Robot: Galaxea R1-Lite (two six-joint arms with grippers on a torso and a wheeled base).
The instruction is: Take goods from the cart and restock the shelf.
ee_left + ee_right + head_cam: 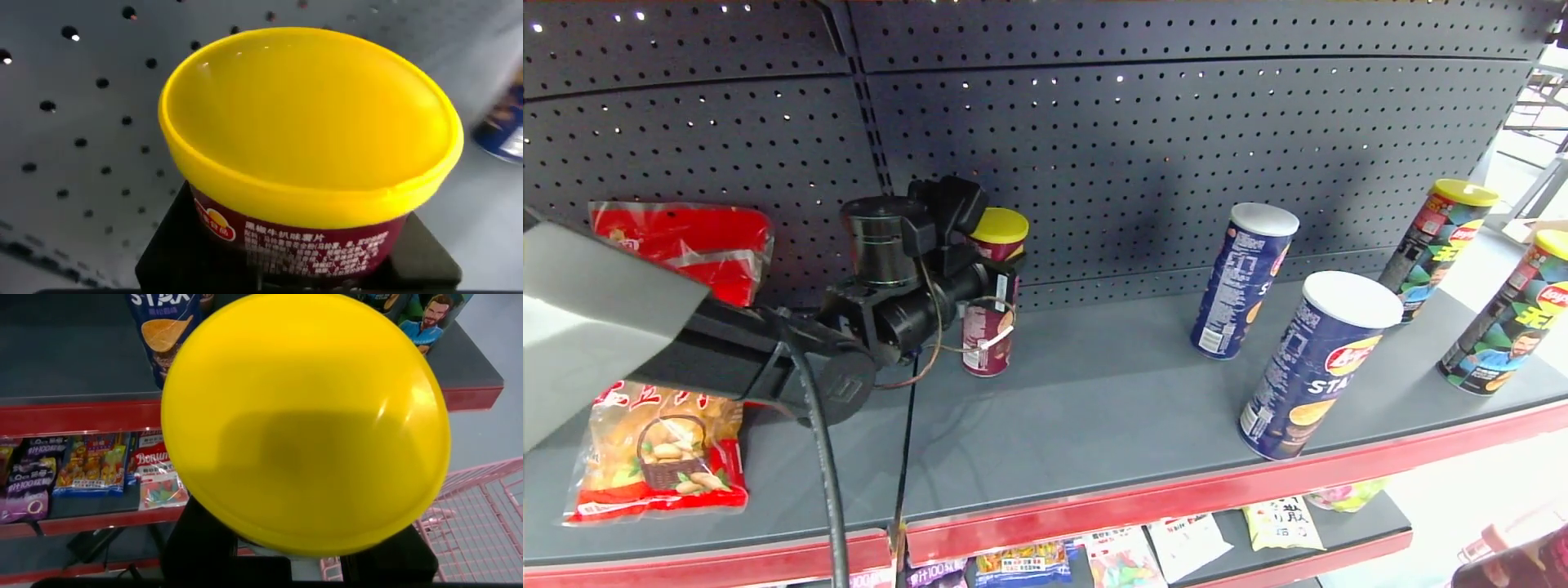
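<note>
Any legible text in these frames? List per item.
Little reads whole enough to quote.
Front blue can: logo and large white letters, "STAX".
Maroon can: fine print, too small.
Peanut bag: red characters, partly covered.
Lower-shelf packets: blurred.
Yellow-lidded can: lid plain, sides hidden.

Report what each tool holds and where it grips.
Left tool grips the maroon yellow-lidded chip can around its body, below the lid. Right tool grips a second yellow-lidded can below its lid; the exact spot is hidden.
</note>
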